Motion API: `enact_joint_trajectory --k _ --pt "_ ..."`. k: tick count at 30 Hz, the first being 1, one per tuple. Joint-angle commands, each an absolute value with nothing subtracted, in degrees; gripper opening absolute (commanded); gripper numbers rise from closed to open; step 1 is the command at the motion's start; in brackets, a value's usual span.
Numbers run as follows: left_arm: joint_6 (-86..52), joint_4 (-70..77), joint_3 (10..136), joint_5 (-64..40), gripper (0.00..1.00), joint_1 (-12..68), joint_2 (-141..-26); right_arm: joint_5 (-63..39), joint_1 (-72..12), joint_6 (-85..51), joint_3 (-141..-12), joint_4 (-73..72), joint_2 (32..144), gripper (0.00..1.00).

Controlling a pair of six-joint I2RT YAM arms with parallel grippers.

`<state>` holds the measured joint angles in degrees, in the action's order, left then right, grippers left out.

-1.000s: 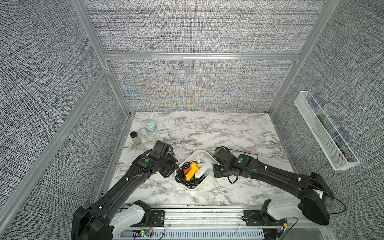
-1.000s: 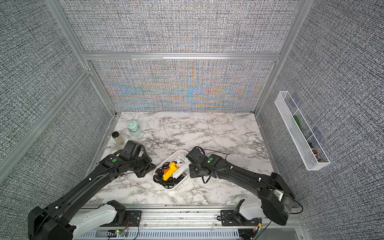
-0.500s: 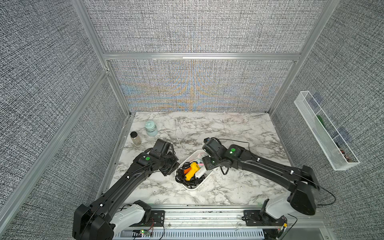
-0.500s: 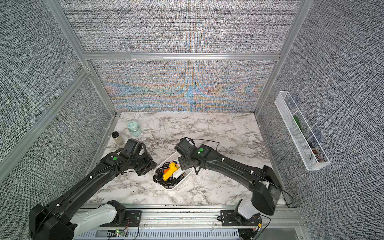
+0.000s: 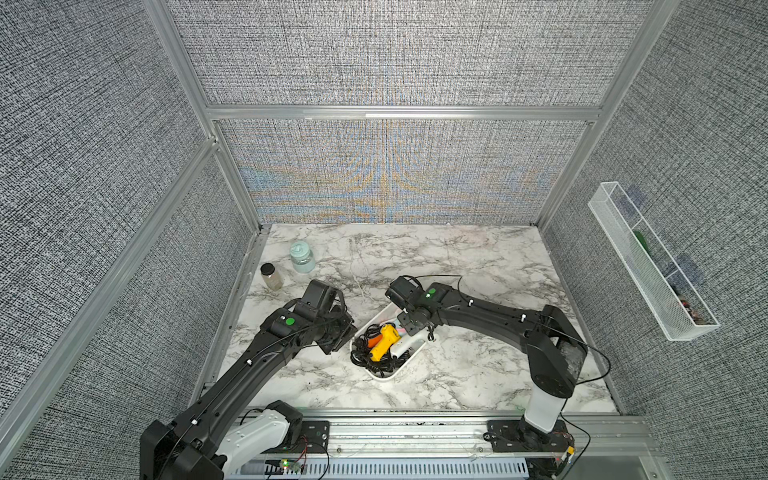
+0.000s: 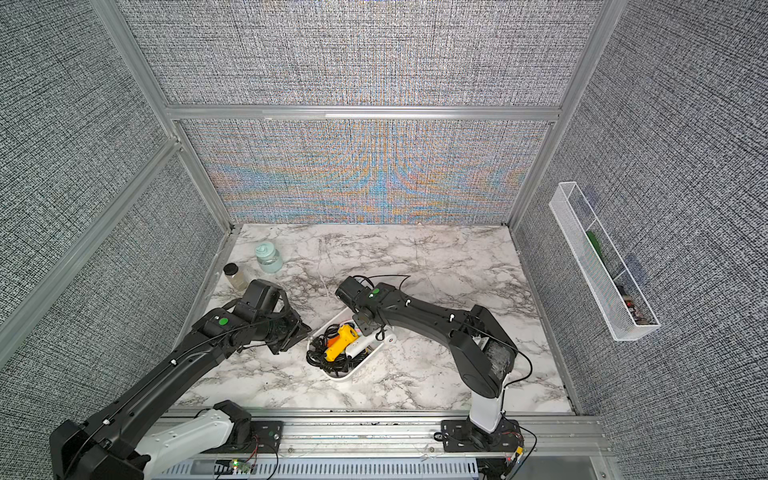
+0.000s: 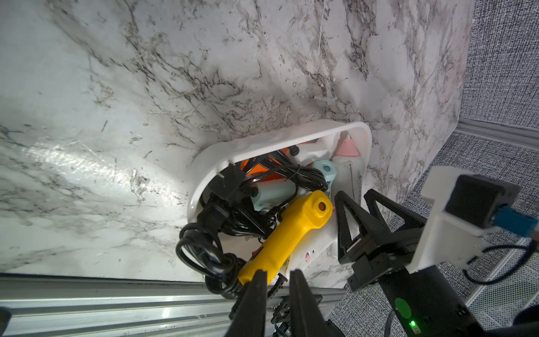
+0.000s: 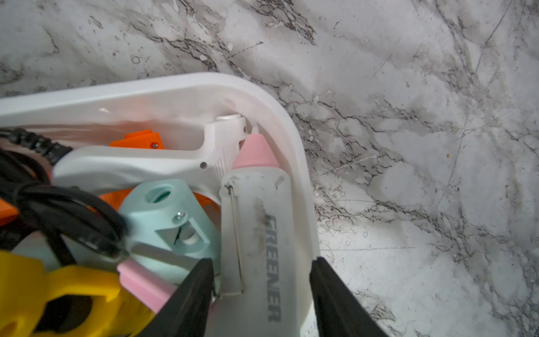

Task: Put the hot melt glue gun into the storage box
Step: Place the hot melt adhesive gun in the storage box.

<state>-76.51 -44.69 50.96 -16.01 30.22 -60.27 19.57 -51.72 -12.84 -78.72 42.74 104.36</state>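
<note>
The right end effector has swung from beside the storage box to over it, jaws spread astride the white hot melt glue gun lying inside. The left end effector, narrowly parted, grips nothing beside the yellow glue gun. Stowing looks done.

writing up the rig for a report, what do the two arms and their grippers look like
The left arm and right arm are matte black on white base segments, each with a round green dot near the wrist. Thin black cables run along them. The left gripper and right gripper have black tapered fingers. A white camera mount sits on the right wrist.
</note>
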Motion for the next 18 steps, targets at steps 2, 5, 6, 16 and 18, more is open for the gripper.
enact_joint_trajectory --k 2,5,6,16,18 --pt "-75.94 -44.65 50.80 -15.38 0.20 30.15 -60.54 18.95 -51.66 -12.48 -78.29 42.43 105.64 0.44" --pt "-75.94 -44.65 50.74 -15.34 0.20 30.15 -60.62 18.85 -51.59 -12.66 -78.29 41.84 106.51 0.28" --pt "-75.94 -44.65 50.71 -15.30 0.20 30.15 -60.48 18.90 -51.48 -12.74 -78.52 41.91 106.84 0.22" --pt "-76.09 -45.09 50.54 -14.67 0.20 30.06 -60.29 20.21 -51.41 -13.45 -83.29 45.81 105.02 0.35" --pt "-76.08 -45.09 50.69 -14.74 0.20 30.06 -60.31 20.29 -51.28 -14.02 -84.65 48.61 105.19 0.47"
